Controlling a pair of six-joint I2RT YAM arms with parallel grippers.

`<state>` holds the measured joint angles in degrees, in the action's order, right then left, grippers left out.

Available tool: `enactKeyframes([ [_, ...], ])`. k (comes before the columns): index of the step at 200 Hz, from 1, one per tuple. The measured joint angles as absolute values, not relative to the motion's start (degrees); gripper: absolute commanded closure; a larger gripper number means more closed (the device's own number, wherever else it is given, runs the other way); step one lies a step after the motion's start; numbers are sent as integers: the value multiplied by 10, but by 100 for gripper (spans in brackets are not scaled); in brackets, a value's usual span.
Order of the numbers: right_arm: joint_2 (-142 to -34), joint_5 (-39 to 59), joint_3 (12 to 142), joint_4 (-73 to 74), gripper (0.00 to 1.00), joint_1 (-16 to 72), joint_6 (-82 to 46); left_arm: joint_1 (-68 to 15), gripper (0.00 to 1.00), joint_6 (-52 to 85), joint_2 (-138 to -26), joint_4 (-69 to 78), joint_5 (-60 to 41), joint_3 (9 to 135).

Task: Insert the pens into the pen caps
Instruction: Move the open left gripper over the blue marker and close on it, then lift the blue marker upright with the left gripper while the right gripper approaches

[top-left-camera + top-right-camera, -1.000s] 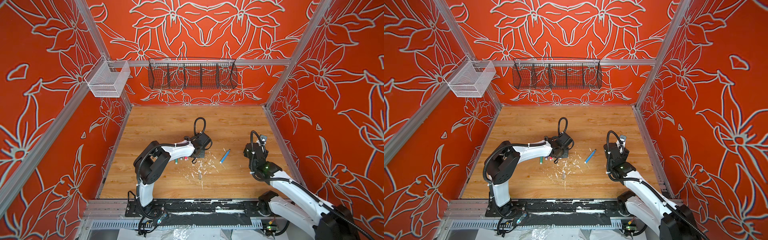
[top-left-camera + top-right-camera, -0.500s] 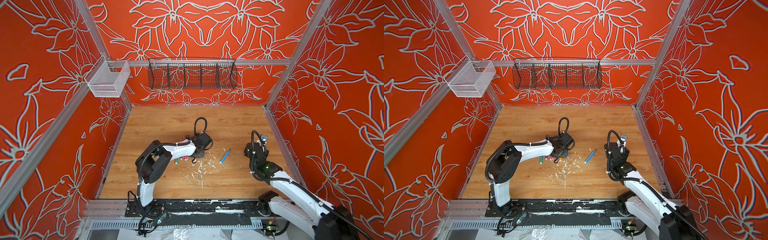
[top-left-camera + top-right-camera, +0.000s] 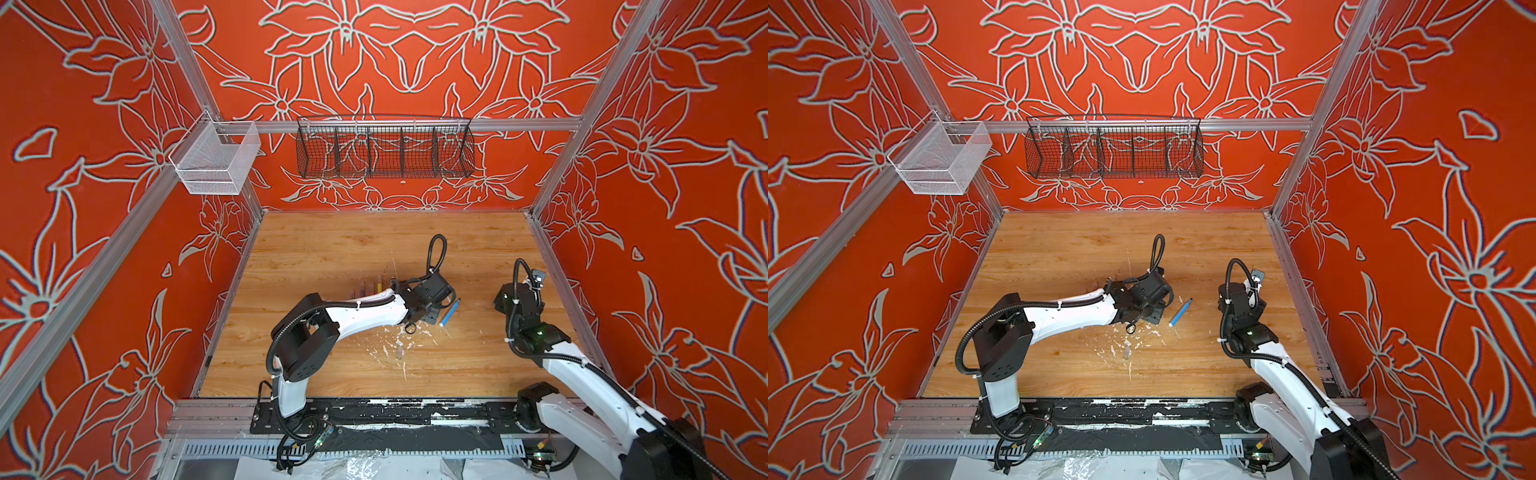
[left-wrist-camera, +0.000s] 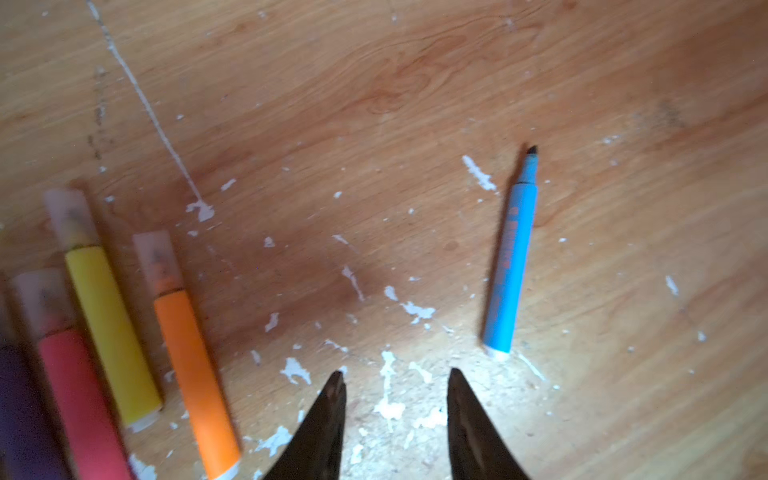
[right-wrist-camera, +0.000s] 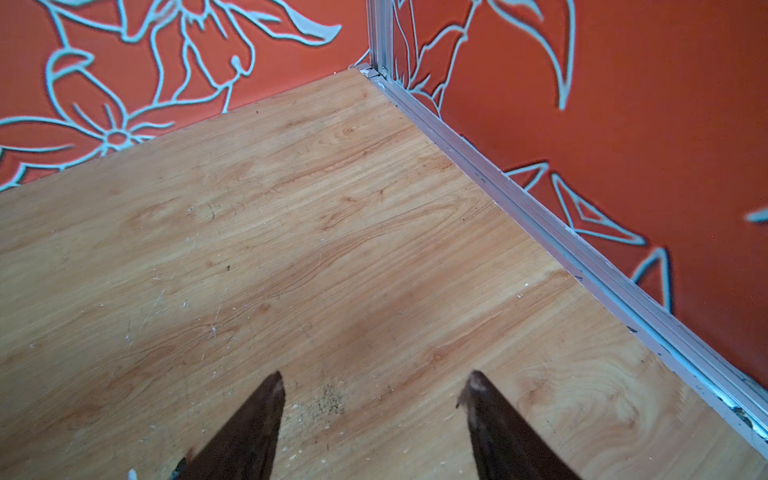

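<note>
We see the left gripper [image 4: 395, 378] with its jaws apart and nothing between them, low over the wood table [image 4: 415, 83], where the white flecks [image 4: 388, 407] lie thickest. In both top views it sits just right of the frame's centre.

The blue pen [image 4: 509, 266] lies flat just beside that gripper, clear of the nearer fingertip. It is uncapped. Its dark tip is bare and points away from the gripper, and its white end is nearest the fingers. Orange print runs along its barrel, too blurred for us to read. In a top view the blue pen [image 3: 449, 312] lies slanted right of centre, between the two arms, tip toward the upper right.

On the gripper's other side the orange pen [image 4: 195, 374], yellow pen [image 4: 110, 328] and pink pen [image 4: 79, 399] lie close together in a row, each wearing one of the clear caps [image 4: 158, 259]. The purple pen [image 4: 16, 415] is cut off by the frame edge. We find no print on these barrels.

What looks like a loose cap [image 3: 1127, 352] lies among the flecks, just below centre in a top view.

The right gripper [image 5: 376, 380] holds its jaws wide apart, empty, over bare wood near a table corner. In both top views the right arm [image 3: 519, 299] stands near the table's right edge.
</note>
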<state>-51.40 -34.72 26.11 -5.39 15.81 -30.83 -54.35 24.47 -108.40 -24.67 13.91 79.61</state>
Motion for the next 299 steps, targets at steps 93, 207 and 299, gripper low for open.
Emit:
enactKeyframes([
  [93, -511, -318, 255, -54, 30, 147, -318, -564, 53, 190, -1226, -278, 59, 911],
  [207, -508, -305, 254, -54, 33, 144, -319, -566, 91, 192, -1287, -335, 72, 998],
  [299, -470, -264, 242, -55, 34, 143, -319, -564, 100, 206, -1210, -317, 62, 902],
])
